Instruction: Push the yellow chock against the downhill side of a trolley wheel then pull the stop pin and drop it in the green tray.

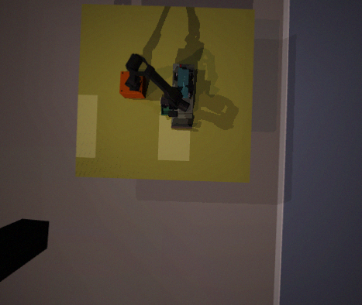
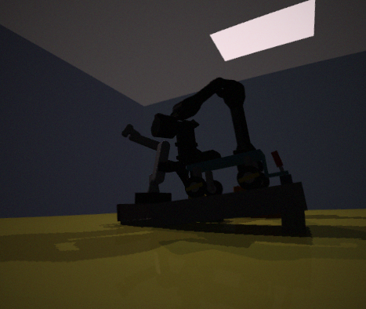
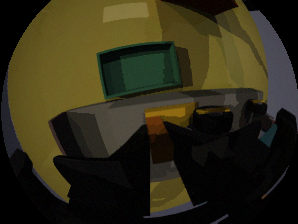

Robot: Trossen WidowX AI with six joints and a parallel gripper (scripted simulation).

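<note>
Down at the low end of the ramp (image 2: 212, 208), the hand (image 2: 186, 166) reaches almost straight down beside the trolley (image 2: 228, 161), its fingers pinched on something. From the wrist view that something looks like the orange handle (image 3: 158, 137) of the yellow chock (image 3: 162, 117), which sits between the dark fingers right against the grey edge of the ramp (image 3: 100, 119); the black rubber base cannot be made out in the gloom. In the side view the trolley's downhill wheels (image 2: 202, 187) are just right of the hand, and whether the chock touches a wheel cannot be told.

The trolley stands on the ramp with its teal deck (image 1: 183, 81) partly covered from above by the arm's forearm (image 1: 163, 87). At the uphill end, on the right in the side view, the red-headed stop pin (image 2: 277, 158) stands upright in its post, well apart from the hand. From above only a small red fleck (image 1: 181, 66) of it shows at the far end of the trolley.

The green tray (image 3: 141, 70) lies on the yellow tabletop (image 1: 218, 155) just beside the ramp's long side in the wrist view; in the top view a sliver of it (image 1: 166, 111) peeks out beside the hand (image 1: 173, 106). The arm's orange base (image 1: 126, 87) sits to the left of the ramp.
</note>
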